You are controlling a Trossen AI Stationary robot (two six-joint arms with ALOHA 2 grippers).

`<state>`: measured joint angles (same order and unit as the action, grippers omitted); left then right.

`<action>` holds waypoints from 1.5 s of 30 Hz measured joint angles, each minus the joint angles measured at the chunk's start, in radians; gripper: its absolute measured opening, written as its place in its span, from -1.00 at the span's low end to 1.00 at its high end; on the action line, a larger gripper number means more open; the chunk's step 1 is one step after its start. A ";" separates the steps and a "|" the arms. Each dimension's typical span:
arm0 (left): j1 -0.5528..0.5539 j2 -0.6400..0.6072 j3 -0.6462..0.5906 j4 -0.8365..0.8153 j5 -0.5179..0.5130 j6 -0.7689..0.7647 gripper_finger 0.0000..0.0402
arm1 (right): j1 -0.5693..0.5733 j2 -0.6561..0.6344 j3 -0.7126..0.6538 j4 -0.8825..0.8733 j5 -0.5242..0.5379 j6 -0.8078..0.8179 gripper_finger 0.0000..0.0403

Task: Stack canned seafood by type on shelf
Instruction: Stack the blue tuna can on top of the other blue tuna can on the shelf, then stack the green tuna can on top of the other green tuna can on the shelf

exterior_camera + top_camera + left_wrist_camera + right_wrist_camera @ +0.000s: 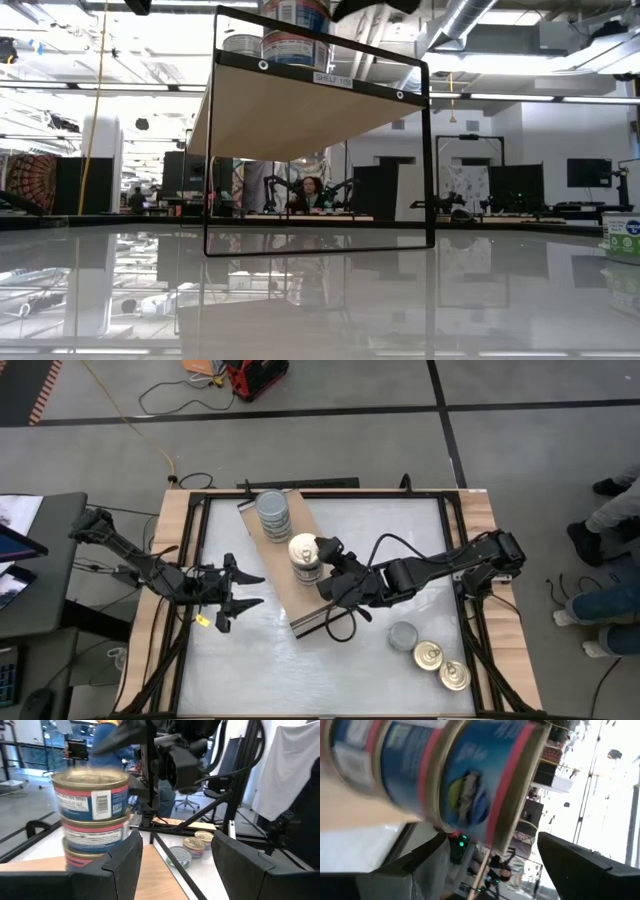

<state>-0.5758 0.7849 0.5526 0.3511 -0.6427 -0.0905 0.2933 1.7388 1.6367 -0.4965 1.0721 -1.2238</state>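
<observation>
The shelf [300,595] is a light-wood board lying slantwise mid-table; in the low view it [300,110] shows raised on a dark frame. Two stacks of tins stand on it: silver-topped [274,515] toward the far end, and gold-topped [305,556] at the middle, three tins high in the left wrist view [92,815]. My right gripper [323,553] is open right beside the gold-topped stack's upper tin [465,780]. My left gripper [245,588] is open, left of the shelf, pointing at it. Three loose tins [430,656] rest on the table near its right corner. My right gripper comes level from the table's right at the upper part of the gold-topped stack [465,780], fingers [425,865] spread. The stack stands upright on the shelf. Whether a finger touches a tin, I cannot tell.
The loose tins are one silver-topped [403,636] and two gold-topped [455,676], also seen past my left gripper [195,845]. The white tabletop [250,670] has a wooden frame with dark rails. A person's legs [610,510] are beyond the right edge.
</observation>
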 joint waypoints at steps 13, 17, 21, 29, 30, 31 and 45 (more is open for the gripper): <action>-0.001 0.000 0.000 0.000 0.035 0.022 0.13 | 0.031 -0.031 -0.001 -0.034 0.137 0.070 0.60; -0.021 0.000 0.000 -0.006 0.135 0.128 0.13 | 0.075 -0.098 0.002 -0.125 0.124 0.426 0.60; -0.056 0.000 0.000 -0.061 0.275 0.258 0.13 | 0.116 -0.152 0.000 -0.441 -0.054 0.999 0.60; -0.082 0.013 0.000 -0.120 0.561 0.167 0.13 | 0.068 -0.165 -0.112 -0.710 -0.690 1.656 0.60; -0.082 0.014 0.000 -0.117 0.558 0.152 0.13 | 0.069 -0.163 -0.145 -0.708 -0.742 1.662 0.60; -0.082 0.016 0.000 -0.117 0.555 0.141 0.13 | 0.071 -0.163 -0.180 -0.707 -0.791 1.673 0.60; -0.105 0.020 0.000 -0.121 0.578 0.159 0.13 | 0.066 -0.219 -0.651 -0.426 -1.152 1.827 0.29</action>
<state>-0.6807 0.8051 0.5526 0.2302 -0.0647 0.0689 0.3597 1.5194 0.9858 -0.9229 -0.0796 0.6036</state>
